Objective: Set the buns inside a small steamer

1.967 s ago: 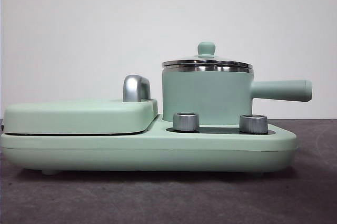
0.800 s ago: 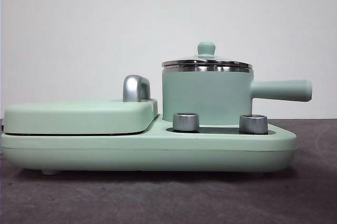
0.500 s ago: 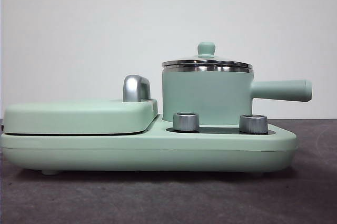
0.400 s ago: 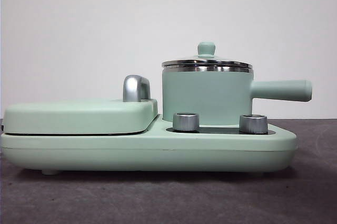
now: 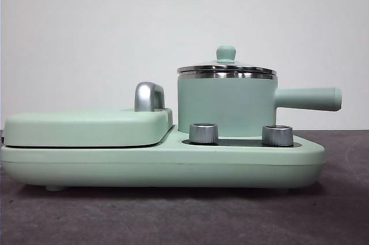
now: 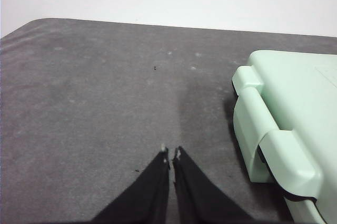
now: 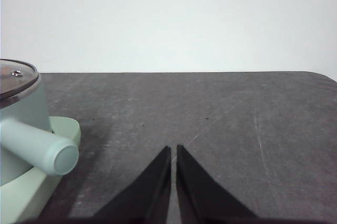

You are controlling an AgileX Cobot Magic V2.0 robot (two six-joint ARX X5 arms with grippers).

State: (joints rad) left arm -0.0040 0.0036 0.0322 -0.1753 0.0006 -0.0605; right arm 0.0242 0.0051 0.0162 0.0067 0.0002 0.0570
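Front view. A mint-green breakfast appliance spans most of the lower frame on a dark grey table. Its flat hinged griddle fills the left half. The small steamer stands right of centre, its glass lid seated under a green knob, its long handle pointing toward the right edge. Two steel dials sit in front of the pot. No buns appear in any view, so their location cannot be given.

Left wrist view. The left gripper, at lower centre, has its jaws pressed together on nothing, above bare table; the griddle end of the appliance lies at the right of the frame, near but apart.

Right wrist view. The right gripper, at lower centre, is likewise closed and empty; the steamer sits at the left edge, its handle tip nearest the jaws yet clear of them.

Judged step: the lid is on and must come off before any loading. The knob is small and rounded, so a centred, vertical pinch with a straight lift should keep the lid from tilting or dragging on the steel rim. The right gripper lies closer to the pot.
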